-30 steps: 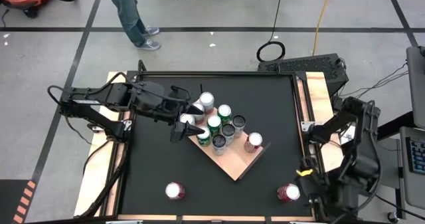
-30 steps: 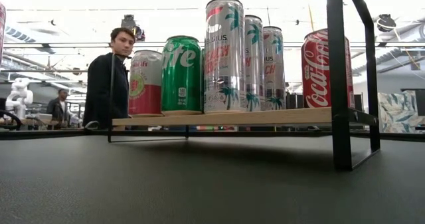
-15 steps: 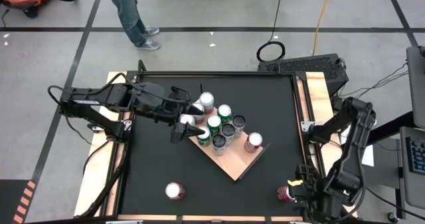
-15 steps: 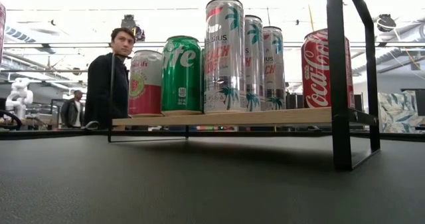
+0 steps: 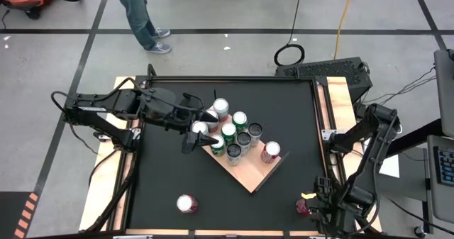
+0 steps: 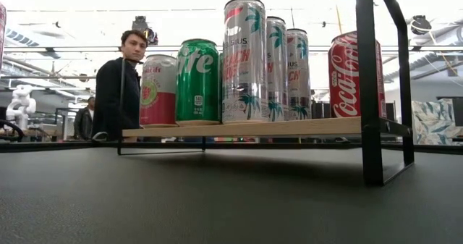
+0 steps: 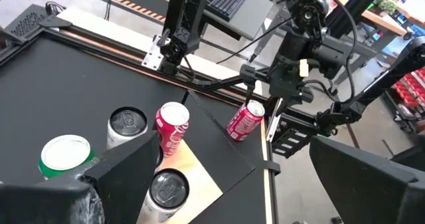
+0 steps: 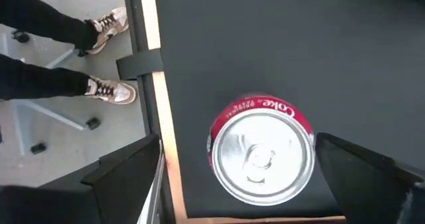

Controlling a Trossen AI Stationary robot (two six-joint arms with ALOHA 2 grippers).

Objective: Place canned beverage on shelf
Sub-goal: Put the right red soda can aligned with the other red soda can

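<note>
Black table (image 5: 284, 125) with the shelf (image 5: 245, 169), a tan board set diagonally near the centre and carrying a cluster of upright cans. Two cans are off the shelf: one at the near edge left of centre (image 5: 186, 204), and a red can (image 8: 261, 149) in the near right corner. The red can stands upright, long axis vertical, silver top facing straight up into the right wrist view. The right gripper (image 5: 317, 205) hangs directly above it, fingers spread wide to either side of the top, holding nothing. The left gripper (image 5: 191, 136) sits at the shelf's left end, fingers wide open and empty. The right arm is plainly the nearer; a straight descent should bracket the can.
</note>
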